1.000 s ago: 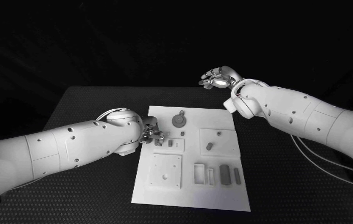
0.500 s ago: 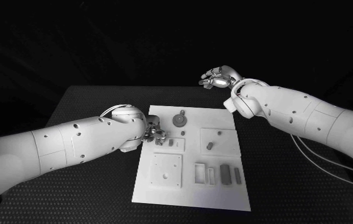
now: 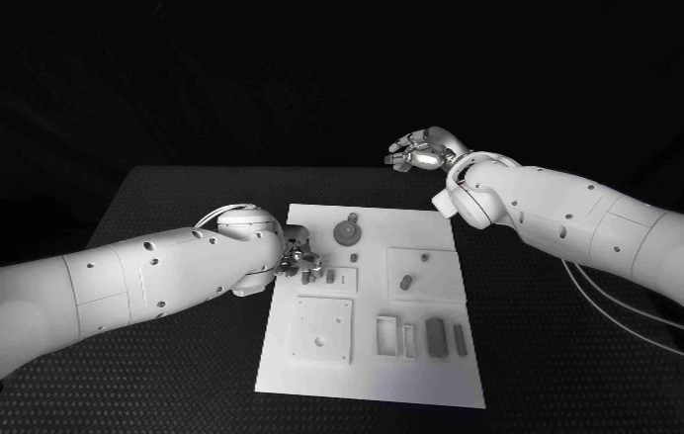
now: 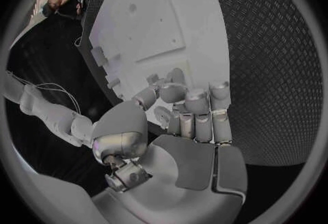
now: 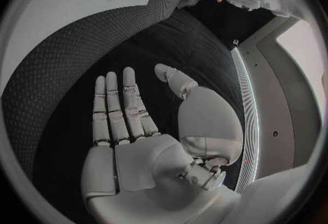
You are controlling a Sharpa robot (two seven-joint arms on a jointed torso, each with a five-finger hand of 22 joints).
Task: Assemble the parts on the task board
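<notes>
Your left hand (image 3: 296,262) sits low at the left edge of the white rectangular task board (image 3: 374,375), fingers curled in toward the board's upper left quarter. In the left wrist view the left hand's fingers (image 4: 197,105) are bunched together with their tips down against the white plate; whether a small piece is pinched between them, you cannot tell from these pictures.

Just beside those fingertips, toward the board's middle, lies a small grey oblong part (image 3: 332,277), its long axis running roughly along the board's length, away from the robot. Above it sits the round grey disc-shaped part (image 3: 348,230) with a stub at its top. Further right, a short grey peg (image 3: 406,282) rests on a raised white square. Near the robot's edge of the board, two dark upright bars (image 3: 435,337) stand side by side, long axes also along the board's length.

Your right hand (image 3: 418,152) is raised well beyond the far edge of the board, over the black textured table (image 3: 171,197). The right wrist view shows it flat, fingers straight and apart, holding nothing.

Judgement: the left hand is much the nearer to every part. The oblong part lies to its right, nearly touching, but the coming move looks like the hand opening and drawing back to the left, leaving the part where it is.
</notes>
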